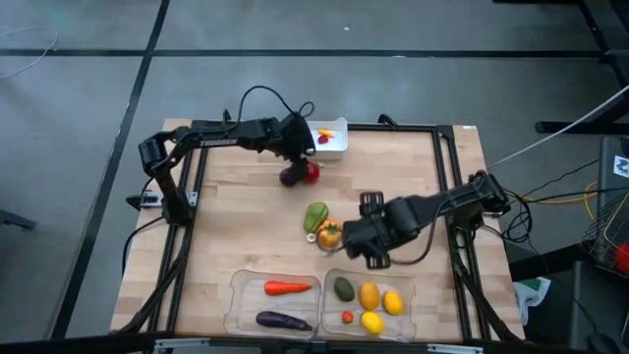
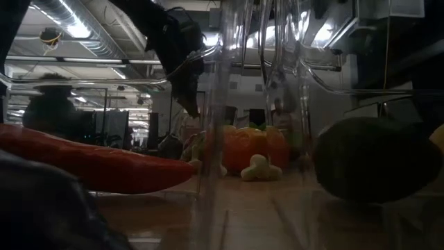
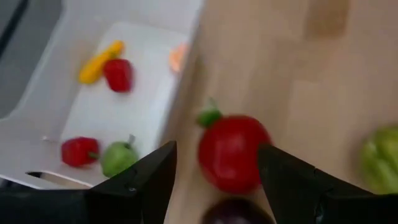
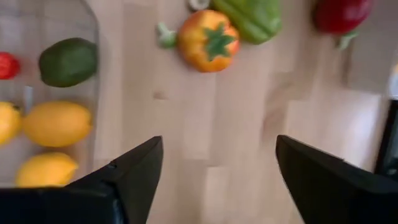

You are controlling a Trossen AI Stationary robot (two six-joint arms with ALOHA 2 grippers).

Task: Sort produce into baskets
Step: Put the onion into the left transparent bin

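A red apple [image 3: 231,152] lies on the wooden table beside a dark purple piece [image 1: 291,178], just in front of the white bin [image 1: 329,138]. My left gripper [image 3: 217,148] hovers open over the apple, one finger on either side and apart from it. A green pepper [image 1: 315,215] and an orange pepper [image 4: 208,38] lie mid-table. My right gripper [image 4: 217,168] stands open above bare wood beside the orange pepper [image 1: 329,234], nothing between its fingers. Two clear trays sit at the near edge: the left tray [image 1: 236,295] holds a carrot [image 1: 287,288] and an eggplant [image 1: 283,320]; the right tray [image 1: 411,310] holds lemons.
The white bin [image 3: 134,93] holds small red, yellow and green pieces. The right tray also holds a dark green fruit [image 4: 68,61] and a tiny red piece [image 1: 347,317]. Black rails [image 1: 447,177] border the table. Bare wood lies between the peppers and the trays.
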